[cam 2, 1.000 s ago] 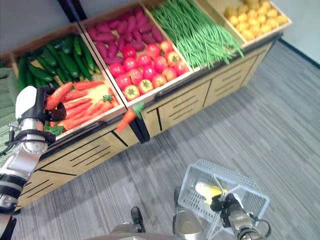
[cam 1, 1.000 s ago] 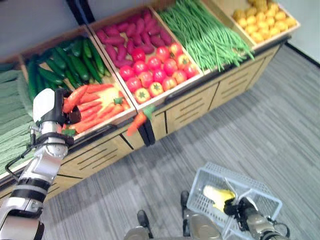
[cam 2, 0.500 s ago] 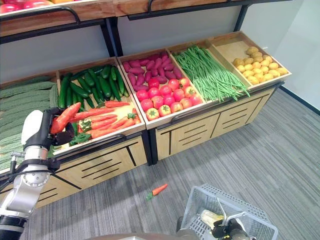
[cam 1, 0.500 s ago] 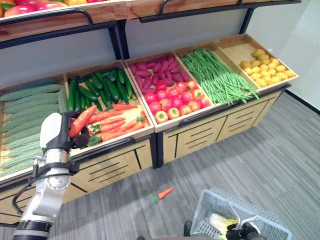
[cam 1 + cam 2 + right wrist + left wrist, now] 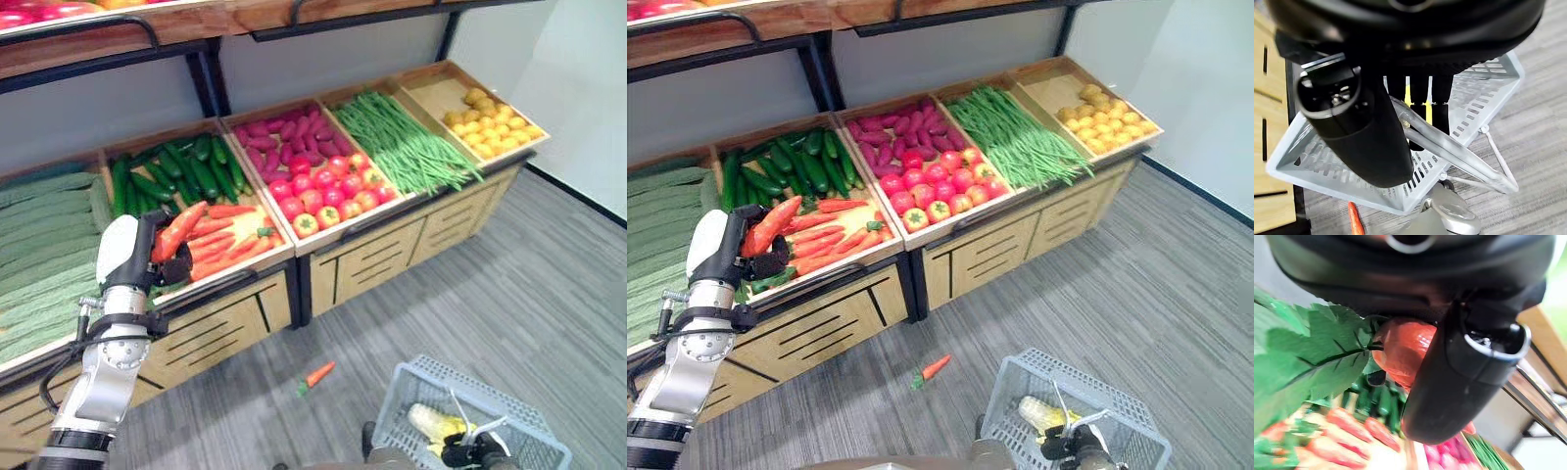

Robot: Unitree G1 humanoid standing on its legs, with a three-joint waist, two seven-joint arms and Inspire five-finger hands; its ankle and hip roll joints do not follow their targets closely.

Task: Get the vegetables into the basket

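The left hand (image 5: 157, 257) was closed round a carrot (image 5: 178, 229), fingers and thumb curled about its thick end where the green leaves (image 5: 1308, 345) sprouted, and it held the carrot up in front of the carrot bin (image 5: 257, 233) of the wooden produce stand (image 5: 970, 235). The grip sat near the carrot's leafy end, so most of its length stuck out unsupported; a swing of the arm toward the basket could likely lever it loose.

The right hand (image 5: 1415, 105) was curled round the wire handle (image 5: 1449, 152) of the white basket (image 5: 529, 416), which it carried low on the robot's right, well apart from the left hand. A pale yellow vegetable (image 5: 431, 421), perhaps a corn cob, already lay inside.

Another carrot (image 5: 317, 375) lay on the grey floor (image 5: 1176, 284), between the stand and the basket. That one suggested how easily a slip could happen here, and it would need picking up too. With the long reach across to the basket, the held carrot could well miss the rim or bounce off the raised handle if released too high or too early. Tilting the basket risked tipping out its contents.
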